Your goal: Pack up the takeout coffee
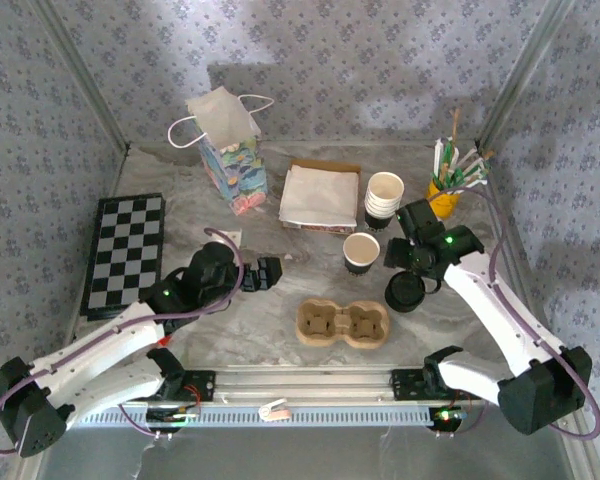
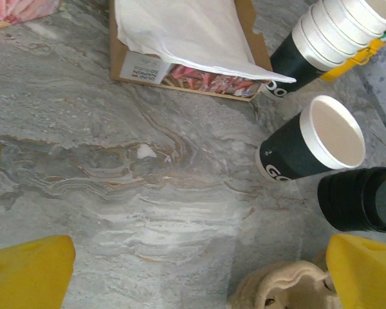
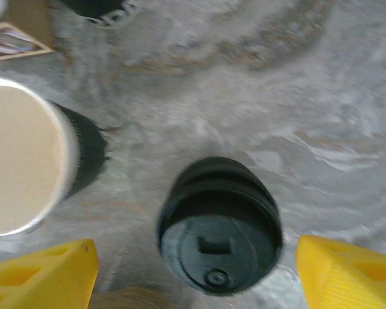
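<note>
Grasp step: my right gripper [image 3: 194, 270] is over the stack of black lids, jaws wide, left gripper [image 2: 196, 273] likewise wide and empty; next, I judge, close, lift the top lid, seat it on the open cup.

Left arm [image 1: 95, 352]: white shells and black joints showing; mauve cable looping.
Right arm [image 1: 500, 305]: matching build; green light glowing.
Fingers [image 3: 347, 273]: yellow, showing at lower corners.

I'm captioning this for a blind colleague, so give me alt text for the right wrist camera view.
A stack of black cup lids stands on a grey marbled table between the right gripper's open yellow fingers, which do not touch it. A lidless dark cup stands to its left in the picture.
</note>
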Motion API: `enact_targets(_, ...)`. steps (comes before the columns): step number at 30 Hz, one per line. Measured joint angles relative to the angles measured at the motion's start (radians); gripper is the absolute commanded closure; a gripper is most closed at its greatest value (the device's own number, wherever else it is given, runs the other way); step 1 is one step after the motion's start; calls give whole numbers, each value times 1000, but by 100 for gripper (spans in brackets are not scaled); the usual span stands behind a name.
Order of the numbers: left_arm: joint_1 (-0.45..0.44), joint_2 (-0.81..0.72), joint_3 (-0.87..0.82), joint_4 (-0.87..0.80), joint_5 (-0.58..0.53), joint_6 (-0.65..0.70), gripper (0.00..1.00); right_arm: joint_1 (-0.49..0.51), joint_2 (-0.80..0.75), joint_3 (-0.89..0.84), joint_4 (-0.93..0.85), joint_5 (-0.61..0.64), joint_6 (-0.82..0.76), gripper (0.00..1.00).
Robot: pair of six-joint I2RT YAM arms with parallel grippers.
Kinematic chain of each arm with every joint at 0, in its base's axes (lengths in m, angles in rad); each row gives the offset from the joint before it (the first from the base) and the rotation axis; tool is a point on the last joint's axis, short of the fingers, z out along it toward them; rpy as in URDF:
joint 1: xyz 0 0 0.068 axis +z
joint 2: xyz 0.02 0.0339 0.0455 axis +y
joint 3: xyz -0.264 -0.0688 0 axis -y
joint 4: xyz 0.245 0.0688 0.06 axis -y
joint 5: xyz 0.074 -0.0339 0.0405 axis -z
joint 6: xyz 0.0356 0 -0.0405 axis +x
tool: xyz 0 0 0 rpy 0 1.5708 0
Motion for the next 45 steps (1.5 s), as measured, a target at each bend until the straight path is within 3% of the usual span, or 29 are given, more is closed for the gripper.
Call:
enact_targets(10, -38, 40, 0, 32, -3, -6, 0, 43, -1, -126, -6, 6, 47, 8)
enact_targets(21, -45, 74, 2, 56, -3, -13, 0, 60, 47, -158, 65, 19, 84, 17)
enact_targets(35, -45, 93, 4, 60, -3, -13, 0, 66, 101, -190, 87, 27, 110, 19)
enact_targets(45, -45, 94, 24, 59, -3, -13, 0, 66, 117, -198, 94, 27, 109, 27)
